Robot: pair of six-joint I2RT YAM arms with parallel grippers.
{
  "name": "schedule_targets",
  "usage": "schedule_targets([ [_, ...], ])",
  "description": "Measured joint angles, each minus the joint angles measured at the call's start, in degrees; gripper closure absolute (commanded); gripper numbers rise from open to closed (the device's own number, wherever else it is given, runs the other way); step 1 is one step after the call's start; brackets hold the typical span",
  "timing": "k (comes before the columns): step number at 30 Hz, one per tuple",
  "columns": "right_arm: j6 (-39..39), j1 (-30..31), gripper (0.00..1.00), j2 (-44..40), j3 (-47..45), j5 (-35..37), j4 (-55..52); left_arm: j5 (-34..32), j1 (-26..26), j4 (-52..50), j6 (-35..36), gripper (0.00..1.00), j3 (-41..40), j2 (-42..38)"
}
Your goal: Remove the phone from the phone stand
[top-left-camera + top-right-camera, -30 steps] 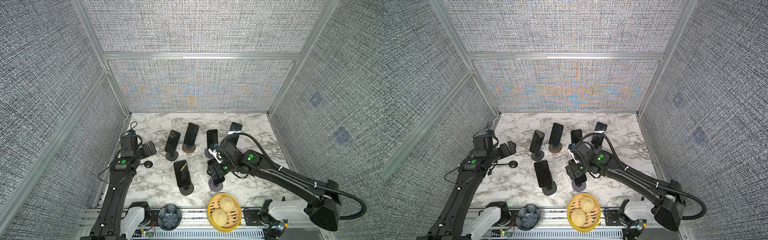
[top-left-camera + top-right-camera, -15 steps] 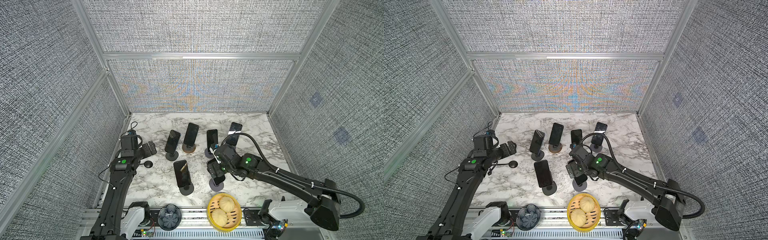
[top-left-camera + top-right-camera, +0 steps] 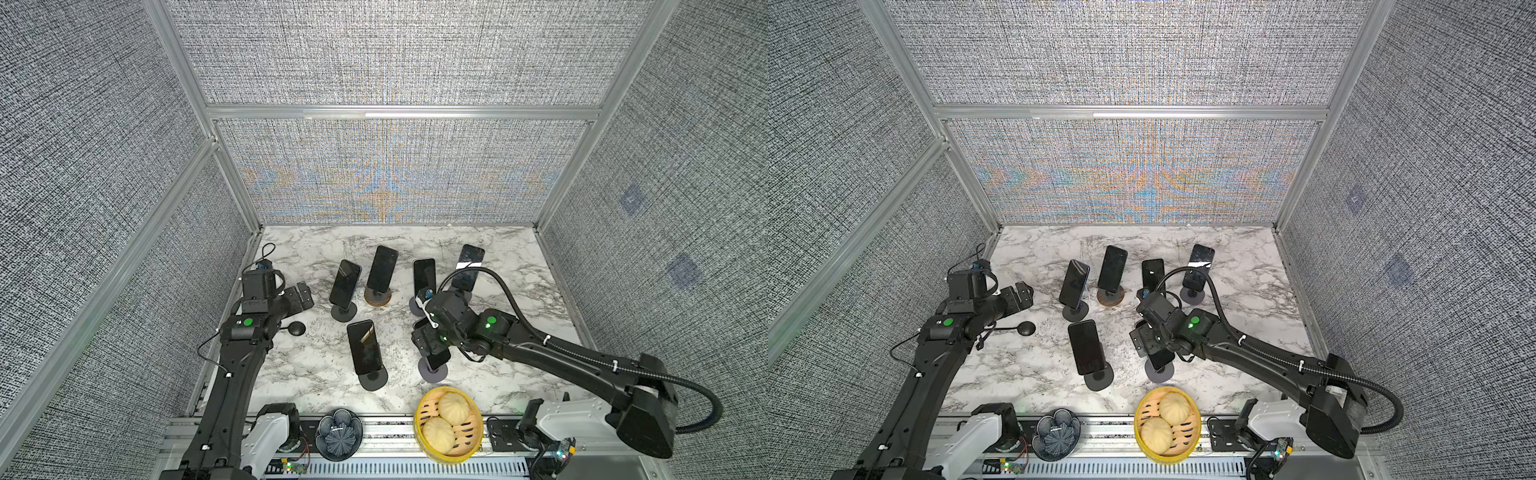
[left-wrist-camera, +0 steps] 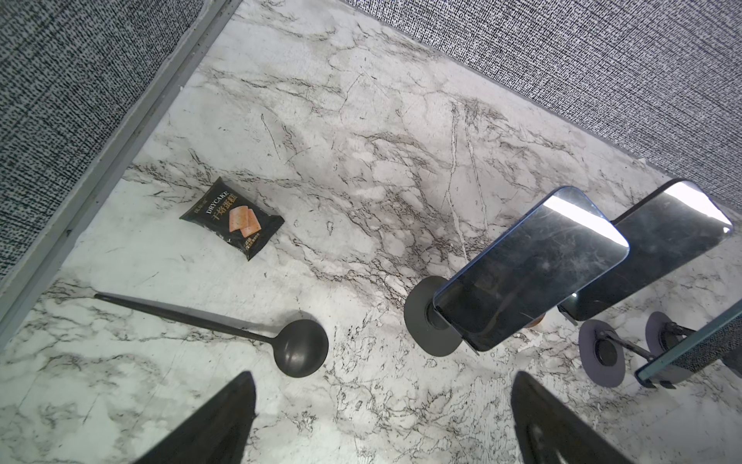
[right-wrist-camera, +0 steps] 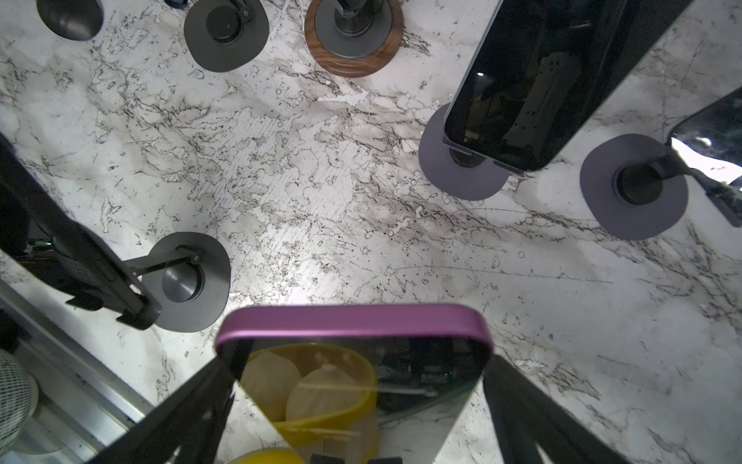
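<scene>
A purple-edged phone (image 5: 353, 321) with a dark screen leans on the front right phone stand (image 3: 433, 372), whose round purple base shows in both top views. My right gripper (image 5: 355, 363) is open and straddles the phone's upper end, with one finger (image 5: 200, 393) close against each long edge. From above, the right gripper (image 3: 430, 345) covers most of the phone (image 3: 436, 358). My left gripper (image 3: 303, 295) hangs open over bare marble at the left, holding nothing; its dark fingertips (image 4: 237, 401) stand wide apart.
Several other phones stand on stands, the nearest (image 3: 365, 347) just left of the right gripper, others (image 3: 424, 276) behind. A black spoon (image 4: 301, 347) and snack packet (image 4: 233, 219) lie at left. A yellow steamer with buns (image 3: 449, 419) and dark bowl (image 3: 338, 428) sit at the front edge.
My right gripper has slid forward and down over the front right phone, so its fingers now flank the phone. The left arm has not moved.
</scene>
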Motion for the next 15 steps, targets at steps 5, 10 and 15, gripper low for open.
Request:
schedule_targets([
  [5, -0.96, -0.63, 0.12, 0.26, -0.85, -1.01, 3.10, 0.22, 0.00, 0.00, -0.17, 0.01, 0.00, 0.00],
  [10, -1.51, -0.79, 0.16, 0.74, -2.05, -2.05, 3.76, 0.35, 0.00, 0.00, -0.22, 0.01, 0.00, 0.26],
  [15, -1.75, -1.01, 0.21, 0.90, -2.34, -2.34, 4.33, 0.63, 0.00, -0.02, -0.63, 0.01, 0.00, 0.46],
])
